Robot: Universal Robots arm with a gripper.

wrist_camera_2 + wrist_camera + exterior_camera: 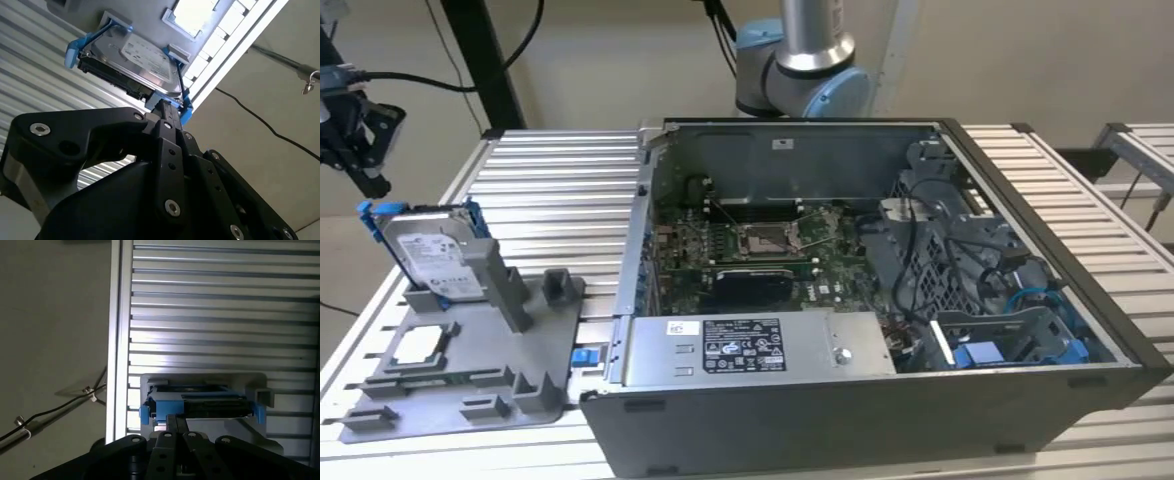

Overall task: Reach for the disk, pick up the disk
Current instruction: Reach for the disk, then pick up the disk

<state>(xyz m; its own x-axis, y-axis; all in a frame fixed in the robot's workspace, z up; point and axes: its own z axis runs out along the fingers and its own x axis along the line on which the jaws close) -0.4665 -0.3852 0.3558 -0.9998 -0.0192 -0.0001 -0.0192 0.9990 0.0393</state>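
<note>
1. Disk [434, 250] stands on edge in grey holder [534, 340] on slatted table [547, 170], at the exterior view's left, beside open PC case [854, 420].
2. Gripper [374, 182] hangs just above disk's blue frame, w/ a small gap between them; no hold on it.
3. How far gripper is open: can't tell.
4. In both wrist views disk [145, 62] [200, 405] sits just ahead of gripper's black linkage.

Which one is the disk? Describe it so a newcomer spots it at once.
Start at the open computer case; on the exterior view's left of it lies a grey holder tray. The disk stands on edge at the tray's far end: silver-grey, white-labelled, blue-framed, unlike the small square chip lying flat nearer the camera.
</note>
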